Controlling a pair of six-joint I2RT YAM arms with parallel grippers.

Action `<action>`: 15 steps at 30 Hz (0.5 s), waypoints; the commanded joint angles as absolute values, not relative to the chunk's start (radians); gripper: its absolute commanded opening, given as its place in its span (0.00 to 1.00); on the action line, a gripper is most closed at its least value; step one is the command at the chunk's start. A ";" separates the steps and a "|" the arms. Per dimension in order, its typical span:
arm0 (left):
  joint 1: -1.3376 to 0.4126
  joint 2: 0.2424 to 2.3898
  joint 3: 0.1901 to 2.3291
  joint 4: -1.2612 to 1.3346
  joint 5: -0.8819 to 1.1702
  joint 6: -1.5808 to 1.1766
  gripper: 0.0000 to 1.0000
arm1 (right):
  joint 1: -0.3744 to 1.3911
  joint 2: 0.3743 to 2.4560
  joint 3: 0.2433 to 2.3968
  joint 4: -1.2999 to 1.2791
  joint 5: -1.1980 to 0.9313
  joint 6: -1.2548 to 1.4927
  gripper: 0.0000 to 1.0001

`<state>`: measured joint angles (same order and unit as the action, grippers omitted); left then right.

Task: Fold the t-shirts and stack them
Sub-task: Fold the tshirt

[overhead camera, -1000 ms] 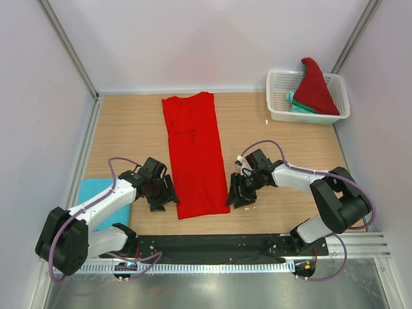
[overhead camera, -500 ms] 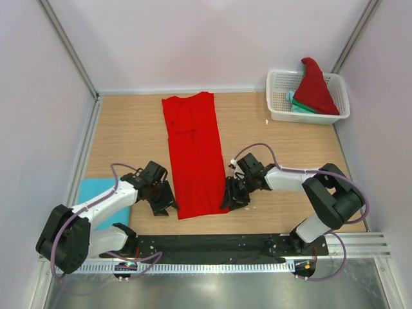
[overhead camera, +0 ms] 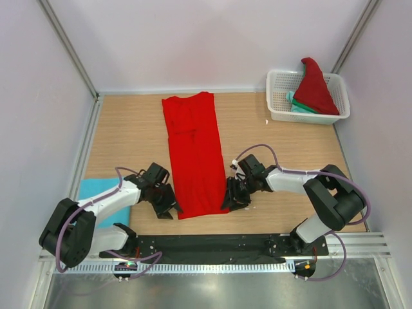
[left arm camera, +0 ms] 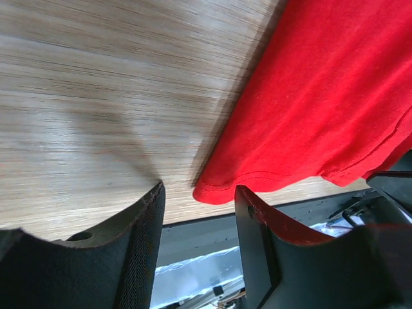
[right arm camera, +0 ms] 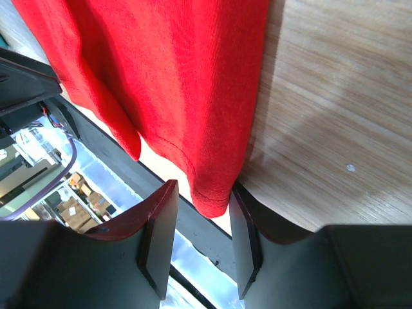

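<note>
A bright red t-shirt (overhead camera: 193,151), folded into a long strip, lies flat down the middle of the wooden table. My left gripper (overhead camera: 170,206) is low at its near left corner. In the left wrist view that hemmed corner (left arm camera: 219,188) sits just at the fingertips, and the left gripper (left arm camera: 198,193) is open around it. My right gripper (overhead camera: 232,197) is at the near right corner. That corner (right arm camera: 212,199) hangs between its jaws, against the right finger (right arm camera: 248,244) with a gap to the other. The right gripper (right arm camera: 203,190) is open.
A folded light blue t-shirt (overhead camera: 96,196) lies at the near left, partly under the left arm. A white lattice basket (overhead camera: 278,106) at the back right holds a pointed red hat and a teal-green t-shirt. The black base rail (overhead camera: 206,244) runs just beyond the shirt's near hem.
Both grippers have moved inward to the red shirt's near corners and narrowed their jaws around them. The shirt itself has not shifted.
</note>
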<state>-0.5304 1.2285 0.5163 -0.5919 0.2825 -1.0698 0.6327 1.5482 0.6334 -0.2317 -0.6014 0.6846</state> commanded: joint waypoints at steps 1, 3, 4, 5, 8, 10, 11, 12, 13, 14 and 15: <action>-0.548 1.253 0.486 -0.542 0.264 -1.089 0.49 | 0.635 1.545 0.608 -0.213 -0.554 0.680 0.43; -0.552 1.267 0.483 -0.537 0.264 -1.094 0.49 | 0.635 1.546 0.604 -0.195 -0.558 0.689 0.44; -0.554 1.272 0.482 -0.531 0.262 -1.100 0.49 | 0.634 1.549 0.600 -0.190 -0.561 0.692 0.43; -0.555 1.276 0.477 -0.528 0.262 -1.101 0.49 | 0.635 1.549 0.598 -0.189 -0.561 0.692 0.44; -0.557 1.282 0.456 -0.503 0.258 -1.121 0.47 | 0.635 1.554 0.594 -0.178 -0.563 0.695 0.44; -0.557 1.284 0.442 -0.480 0.259 -1.129 0.41 | 0.635 1.552 0.588 -0.173 -0.563 0.699 0.43; -0.557 1.284 0.440 -0.479 0.259 -1.131 0.36 | 0.635 1.554 0.586 -0.169 -0.563 0.699 0.43; -0.557 1.281 0.436 -0.479 0.256 -1.131 0.26 | 0.635 1.552 0.578 -0.167 -0.561 0.699 0.41; -0.557 1.267 0.425 -0.477 0.250 -1.135 0.22 | 0.635 1.552 0.577 -0.160 -0.561 0.703 0.39; -0.557 1.258 0.420 -0.479 0.249 -1.137 0.17 | 0.635 1.554 0.565 -0.158 -0.561 0.707 0.36; -0.557 1.247 0.417 -0.480 0.247 -1.138 0.09 | 0.637 1.554 0.560 -0.155 -0.563 0.710 0.30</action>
<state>-0.5503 1.2476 0.4664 -0.4919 0.3408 -1.1454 0.6327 1.5482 0.5949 -0.1604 -0.6216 0.7109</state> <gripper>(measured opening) 0.140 0.348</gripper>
